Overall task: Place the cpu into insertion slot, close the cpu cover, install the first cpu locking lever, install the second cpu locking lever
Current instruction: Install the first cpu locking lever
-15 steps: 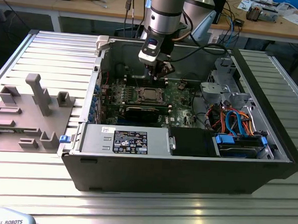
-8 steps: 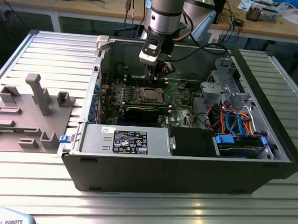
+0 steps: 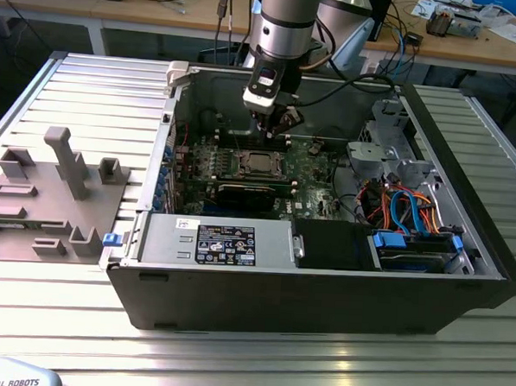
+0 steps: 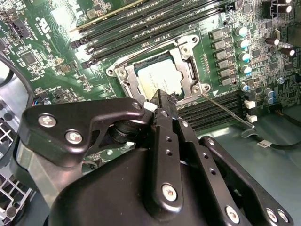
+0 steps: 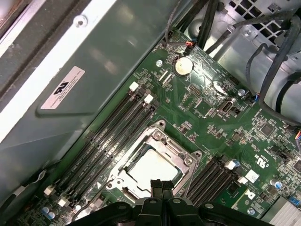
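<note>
While over cpu (image 4: 160, 77), tool (image 4: 162, 98) near lever (image 4: 225, 110).

A black label (image 3: 225, 245), its print too fine to read, sat on the grey housing (image 3: 160, 240) low in the exterior view. In the first wrist view, a white sticker (image 5: 62, 88) marked the case wall (image 5: 117, 56).

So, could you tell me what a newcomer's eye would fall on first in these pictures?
First the robot arm reaching down into the open black computer case at the middle of the exterior view, its gripper just above the green motherboard. In both wrist views the silvery cpu shows through the window of the cpu cover, with the gripper's shut tips right beside the cover.
</note>
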Robot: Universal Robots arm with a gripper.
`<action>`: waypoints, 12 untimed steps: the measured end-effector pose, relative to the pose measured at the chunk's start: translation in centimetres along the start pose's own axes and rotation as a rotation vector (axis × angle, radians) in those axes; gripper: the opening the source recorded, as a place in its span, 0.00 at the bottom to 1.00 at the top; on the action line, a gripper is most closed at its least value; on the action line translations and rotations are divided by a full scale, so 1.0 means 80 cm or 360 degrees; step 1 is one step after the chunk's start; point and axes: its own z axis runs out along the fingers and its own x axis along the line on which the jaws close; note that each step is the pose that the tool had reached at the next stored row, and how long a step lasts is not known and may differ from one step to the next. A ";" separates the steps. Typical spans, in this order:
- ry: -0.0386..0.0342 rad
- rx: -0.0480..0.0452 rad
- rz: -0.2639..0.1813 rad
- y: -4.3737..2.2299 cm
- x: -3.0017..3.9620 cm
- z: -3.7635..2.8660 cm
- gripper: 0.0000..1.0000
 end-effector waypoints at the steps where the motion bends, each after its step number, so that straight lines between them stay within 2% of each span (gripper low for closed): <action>1: 0.0000 0.0000 -0.0004 0.0000 0.0000 0.0000 0.11; 12: -0.0002 -0.0001 -0.0065 0.0000 0.0000 0.0000 0.11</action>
